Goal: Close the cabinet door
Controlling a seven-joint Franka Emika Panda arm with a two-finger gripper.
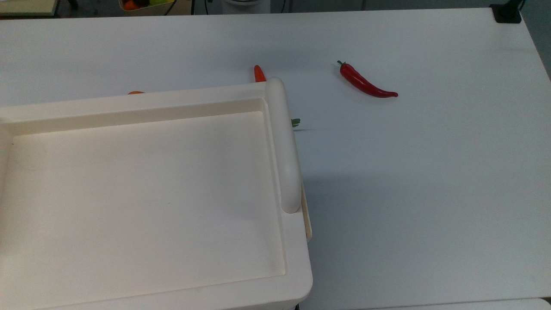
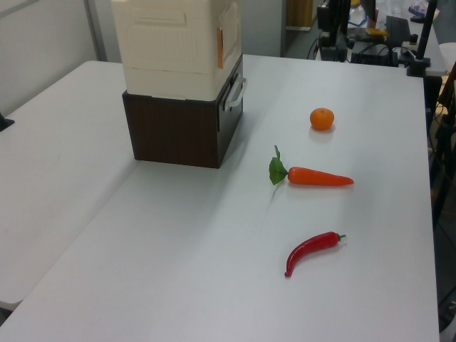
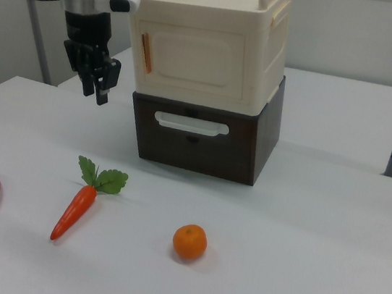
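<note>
In the right view we find the pincer (image 3: 101, 94), fingers partly open and empty, hanging just off the right view's left of the cabinet door (image 3: 197, 61), which sits flush in the cabinet (image 3: 263, 61) front.

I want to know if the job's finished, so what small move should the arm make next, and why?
Probably none beyond lifting clear: the cabinet door looks flush with the front of the cabinet, and the gripper hangs partly open, apart from it at the right view's left.

Cabinet (image 1: 142, 193) fills top view's left; red chili (image 1: 366, 84) on white table (image 1: 430, 172), well apart.
</note>
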